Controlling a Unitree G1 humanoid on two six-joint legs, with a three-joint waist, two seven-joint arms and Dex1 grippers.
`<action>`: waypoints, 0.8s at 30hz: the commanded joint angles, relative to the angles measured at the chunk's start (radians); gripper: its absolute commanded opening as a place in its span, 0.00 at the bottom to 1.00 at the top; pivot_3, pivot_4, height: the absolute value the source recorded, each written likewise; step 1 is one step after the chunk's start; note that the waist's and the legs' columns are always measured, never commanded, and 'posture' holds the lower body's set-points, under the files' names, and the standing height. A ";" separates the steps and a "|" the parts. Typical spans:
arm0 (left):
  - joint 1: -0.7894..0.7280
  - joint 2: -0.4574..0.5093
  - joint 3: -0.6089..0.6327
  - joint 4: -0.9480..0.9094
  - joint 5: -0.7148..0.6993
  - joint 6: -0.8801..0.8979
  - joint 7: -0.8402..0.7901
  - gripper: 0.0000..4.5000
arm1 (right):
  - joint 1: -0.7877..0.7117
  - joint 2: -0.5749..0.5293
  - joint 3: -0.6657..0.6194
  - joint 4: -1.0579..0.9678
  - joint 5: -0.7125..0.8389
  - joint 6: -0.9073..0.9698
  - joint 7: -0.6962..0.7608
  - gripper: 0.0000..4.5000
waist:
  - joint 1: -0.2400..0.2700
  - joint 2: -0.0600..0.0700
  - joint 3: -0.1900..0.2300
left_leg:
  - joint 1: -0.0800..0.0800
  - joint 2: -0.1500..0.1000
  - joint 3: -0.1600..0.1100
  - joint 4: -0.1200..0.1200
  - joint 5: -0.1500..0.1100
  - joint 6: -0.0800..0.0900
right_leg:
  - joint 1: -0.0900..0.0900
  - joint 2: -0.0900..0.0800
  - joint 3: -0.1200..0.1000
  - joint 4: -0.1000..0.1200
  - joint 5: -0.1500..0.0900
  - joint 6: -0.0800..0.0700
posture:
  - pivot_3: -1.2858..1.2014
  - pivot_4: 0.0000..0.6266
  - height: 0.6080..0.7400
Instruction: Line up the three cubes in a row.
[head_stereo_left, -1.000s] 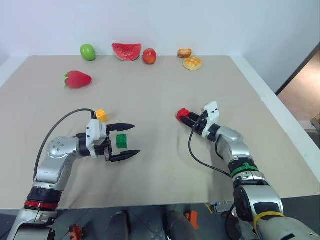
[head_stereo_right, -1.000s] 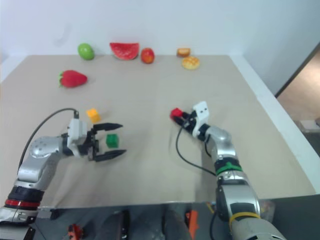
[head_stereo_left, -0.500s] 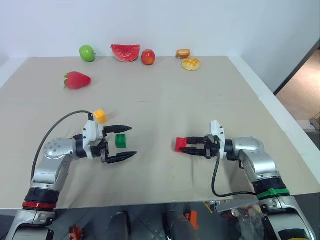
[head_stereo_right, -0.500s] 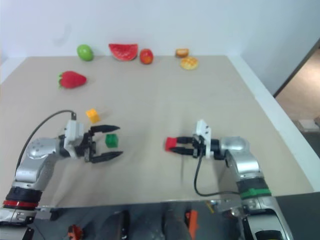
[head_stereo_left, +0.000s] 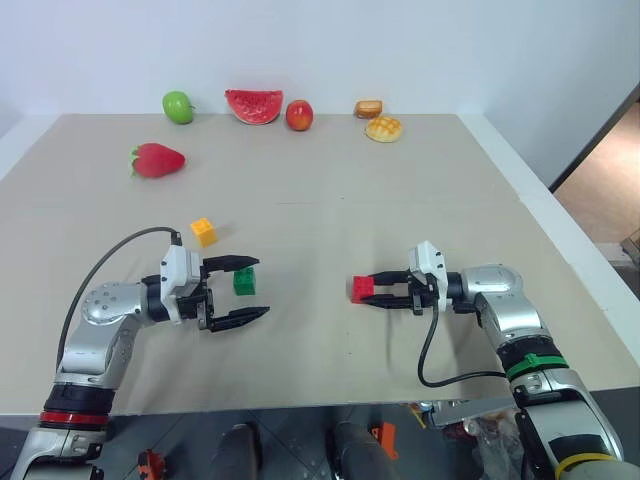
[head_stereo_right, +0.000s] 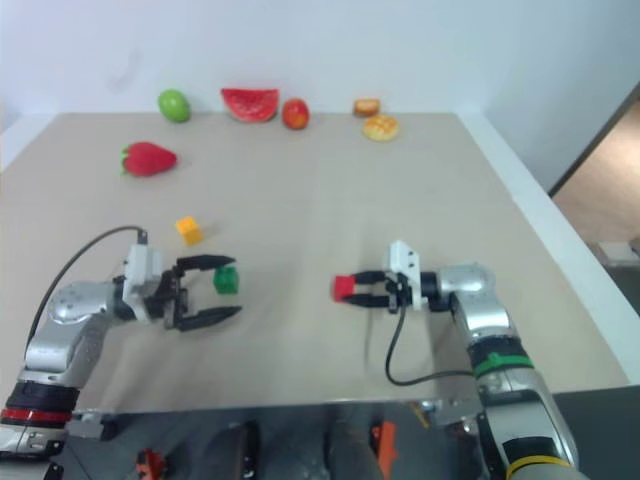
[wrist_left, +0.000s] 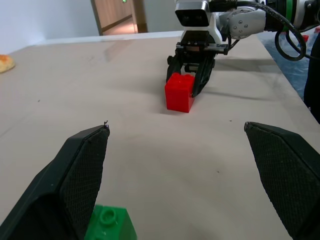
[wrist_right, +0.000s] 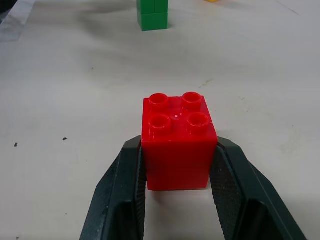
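Observation:
The red cube (wrist_right: 179, 144) stands upright on the table, studs up, and my right gripper (head_stereo_left: 372, 291) is shut on it with a finger against each side. The same cube shows in the head view as the red cube (head_stereo_left: 361, 289), right of centre. Off to the left, the green cube (head_stereo_left: 243, 281) sits on the table by the upper finger of my left gripper (head_stereo_left: 258, 287), which is open and holds nothing. In the left wrist view the green cube (wrist_left: 110, 225) lies just beside one finger. The yellow-orange cube (head_stereo_left: 204, 231) rests farther back, left of the green one.
Toy foods line the table's far edge: a green apple (head_stereo_left: 178, 106), a watermelon slice (head_stereo_left: 253, 104), a red fruit (head_stereo_left: 299, 115) and buns (head_stereo_left: 384, 128). A strawberry (head_stereo_left: 157, 160) lies at the far left. The table's right edge (head_stereo_left: 560, 240) runs close to my right arm.
My right gripper has carried the red cube back toward me and turned to point left, setting it low on the table. The left gripper and the other two cubes have stayed put.

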 joint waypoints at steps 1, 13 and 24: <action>0.001 0.018 0.042 -0.026 -0.016 -0.006 0.013 1.00 | 0.004 -0.009 0.014 0.015 -0.039 -0.016 -0.014 0.65 | 0.000 0.000 0.000 | 0.000 0.000 0.000 0.000 0.000 0.000 | 0.000 0.000 0.000 0.000 0.000 0.000 | 0.52 0.24 1.00; -0.035 0.096 0.149 0.099 -0.009 0.001 0.037 1.00 | -0.031 -0.128 -0.040 -0.140 0.050 0.214 0.062 0.88 | 0.004 0.001 0.000 | -0.002 0.000 0.000 -0.003 0.000 0.000 | -0.002 -0.001 0.000 0.000 -0.003 0.000 | 0.52 0.24 1.00; -0.006 0.157 0.105 0.216 0.075 -0.069 -0.062 1.00 | -0.102 -0.160 -0.190 -0.381 0.264 0.482 -0.007 0.88 | 0.000 0.001 0.000 | -0.002 0.001 0.001 -0.004 0.000 0.000 | -0.004 -0.001 -0.002 0.000 -0.002 -0.003 | 0.52 0.24 1.00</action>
